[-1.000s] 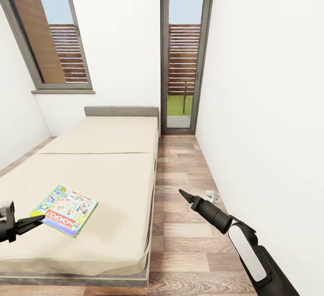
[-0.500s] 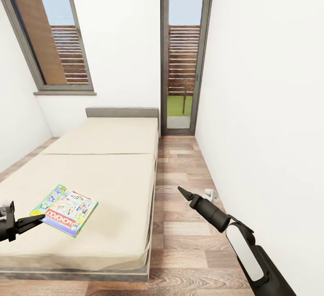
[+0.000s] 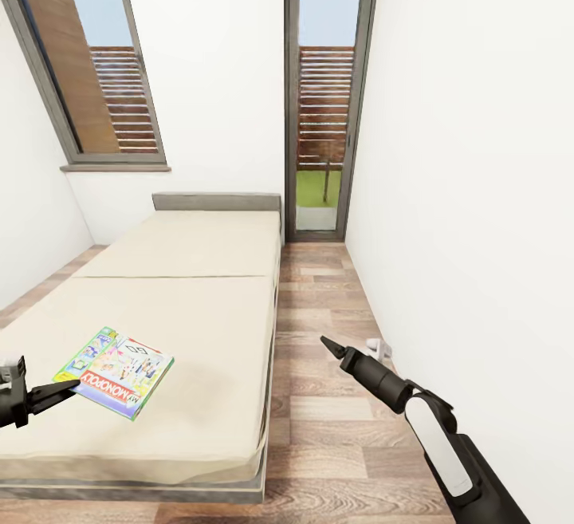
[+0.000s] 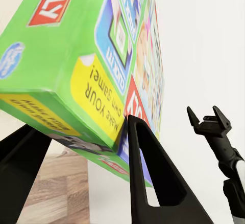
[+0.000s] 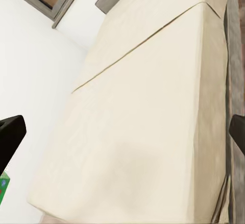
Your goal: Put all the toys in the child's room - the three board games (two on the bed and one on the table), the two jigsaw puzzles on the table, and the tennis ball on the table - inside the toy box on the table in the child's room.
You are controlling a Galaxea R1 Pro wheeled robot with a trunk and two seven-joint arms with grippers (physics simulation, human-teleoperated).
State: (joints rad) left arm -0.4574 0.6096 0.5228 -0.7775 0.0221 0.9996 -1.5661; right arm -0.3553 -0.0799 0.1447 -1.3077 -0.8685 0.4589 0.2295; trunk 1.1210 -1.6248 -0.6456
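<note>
At the lower left of the head view, the left gripper (image 3: pixel 62 390) has its fingers closed on the near corner of the green-edged board game (image 3: pixel 115 372), which lies over the beige mattress of the bed (image 3: pixel 191 325). The left wrist view confirms this: the box's corner (image 4: pixel 87 75) sits wedged between the two black fingers (image 4: pixel 148 173), one on each face.

At the lower right, the right gripper (image 3: pixel 328 345) hangs over the wood-plank floor (image 3: pixel 319 428) beside the bed, well apart from the box; in the right wrist view its finger tips stand at opposite edges of the frame, spread wide with nothing between them.

Farther up the frame, the grey headboard (image 3: pixel 216 202) meets the white wall, with a tall grey-framed glass door (image 3: pixel 325 93) at centre and a slanted window (image 3: pixel 88 61) at upper left.
</note>
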